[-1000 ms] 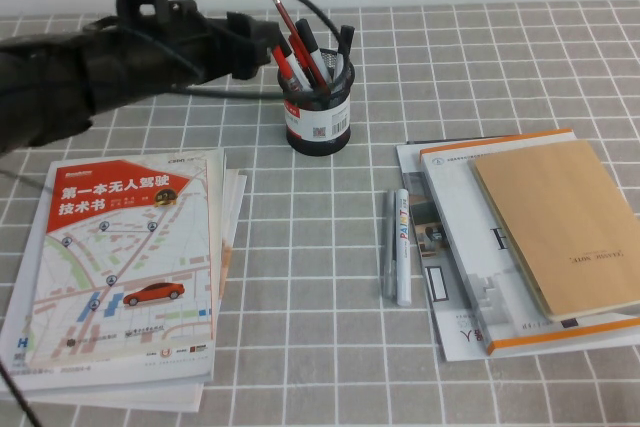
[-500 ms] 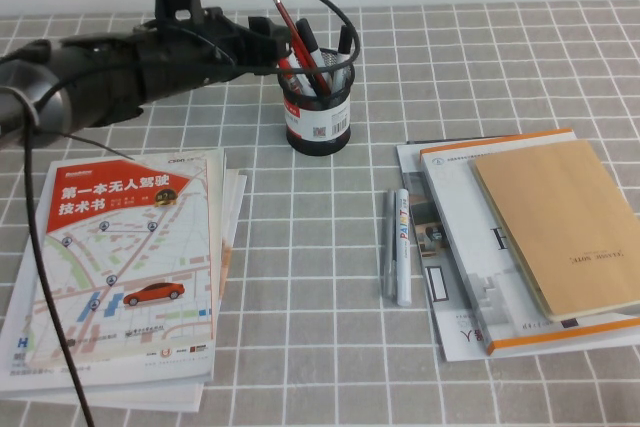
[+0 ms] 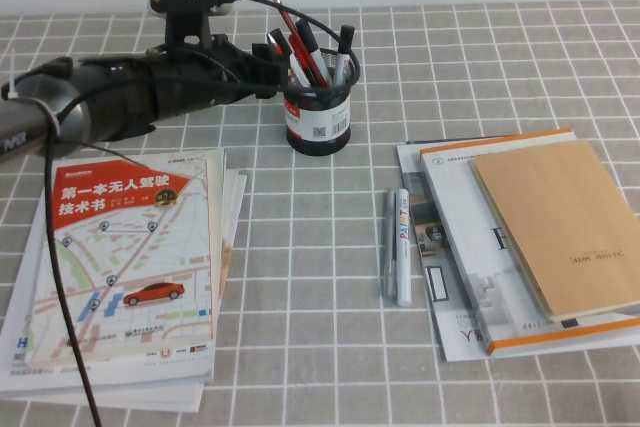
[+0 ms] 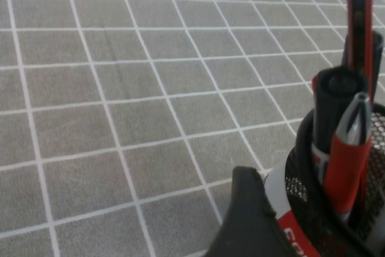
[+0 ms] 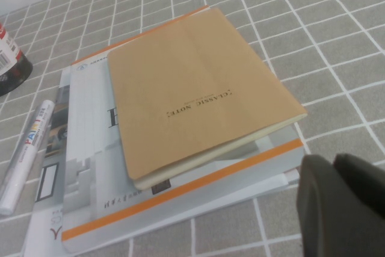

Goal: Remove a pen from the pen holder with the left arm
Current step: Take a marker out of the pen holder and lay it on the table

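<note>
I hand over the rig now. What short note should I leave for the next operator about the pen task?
Left end effector: open, empty, beside the pen holder, level with the pens.
Right end effector: near the tan notebook, not involved.
Done: the approach to the holder; several pens stand inside it.
Left: close on one pen and lift it out.

Right at the pen holder (image 3: 318, 112), the left end effector (image 3: 272, 51), tips partly lost among the pens (image 3: 305, 47); up close, just one finger (image 4: 248, 218), cropped. Hidden inside the pen holder, the pens' lower ends. Well apart from the pen holder, the right end effector (image 5: 343, 209), only a dark cropped blur.
</note>
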Tool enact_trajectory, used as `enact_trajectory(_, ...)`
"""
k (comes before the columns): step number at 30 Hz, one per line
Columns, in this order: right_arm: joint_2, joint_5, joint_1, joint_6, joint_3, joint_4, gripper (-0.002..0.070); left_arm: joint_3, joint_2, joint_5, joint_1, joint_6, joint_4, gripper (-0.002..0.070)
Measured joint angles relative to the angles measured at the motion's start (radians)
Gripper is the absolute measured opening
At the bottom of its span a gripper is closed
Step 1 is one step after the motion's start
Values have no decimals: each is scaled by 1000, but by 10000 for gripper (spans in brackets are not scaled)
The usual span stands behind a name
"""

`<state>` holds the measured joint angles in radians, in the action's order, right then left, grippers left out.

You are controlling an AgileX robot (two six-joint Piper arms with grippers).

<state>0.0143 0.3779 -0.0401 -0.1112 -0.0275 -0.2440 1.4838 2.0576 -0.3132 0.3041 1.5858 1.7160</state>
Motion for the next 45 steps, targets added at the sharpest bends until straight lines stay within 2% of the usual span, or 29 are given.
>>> enact_trajectory(16, 0, 0, 0, 0, 0, 0, -13, 100, 48, -12, 1, -13, 0, 398)
enact_trajectory(20, 0, 0, 0, 0, 0, 0, -13, 100, 61, -38, 1, -24, 0, 291)
enact_trajectory(24, 0, 0, 0, 0, 0, 0, -13, 100, 65, -52, 2, -24, 0, 118)
enact_trajectory(26, 0, 0, 0, 0, 0, 0, -13, 100, 67, -71, 2, -33, 5, 69)
enact_trajectory(36, 0, 0, 0, 0, 0, 0, -13, 100, 57, -117, 2, -33, 1, 67)
enact_trajectory(45, 0, 0, 0, 0, 0, 0, -13, 100, -68, -69, 2, -46, -23, 67)
